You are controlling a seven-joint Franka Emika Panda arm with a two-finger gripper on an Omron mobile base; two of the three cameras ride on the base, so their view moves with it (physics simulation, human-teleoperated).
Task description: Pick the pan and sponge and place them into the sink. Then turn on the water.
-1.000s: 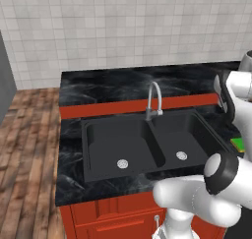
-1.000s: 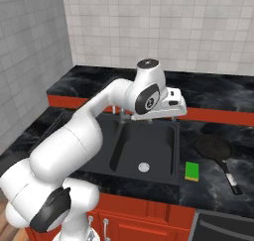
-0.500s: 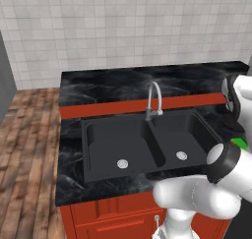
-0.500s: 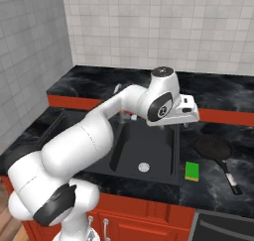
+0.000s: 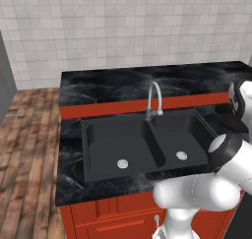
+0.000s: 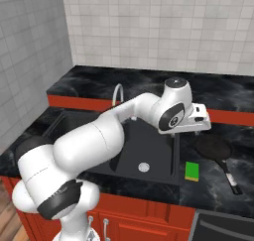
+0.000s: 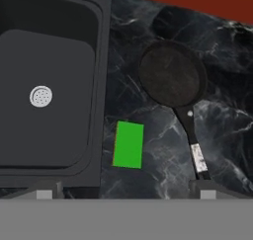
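Black counter (image 7: 163,150): sponge (image 7: 128,145) and pan (image 7: 172,73) beyond spread fingers (image 7: 48,193).

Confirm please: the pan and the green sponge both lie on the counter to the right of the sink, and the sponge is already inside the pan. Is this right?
Not quite. The sponge lies on the counter beside the pan, not inside it; the hand view shows them apart. Both are right of the sink, as you said.

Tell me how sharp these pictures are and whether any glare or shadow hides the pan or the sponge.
Hand view: soft and slightly blurred, even light, no glare; pan and sponge read clearly on the marbled counter. Right base view: flat rendered light, faint shading only; the black pan blends somewhat into the dark counter. Left base view: evenly lit, sink basins dark but readable.
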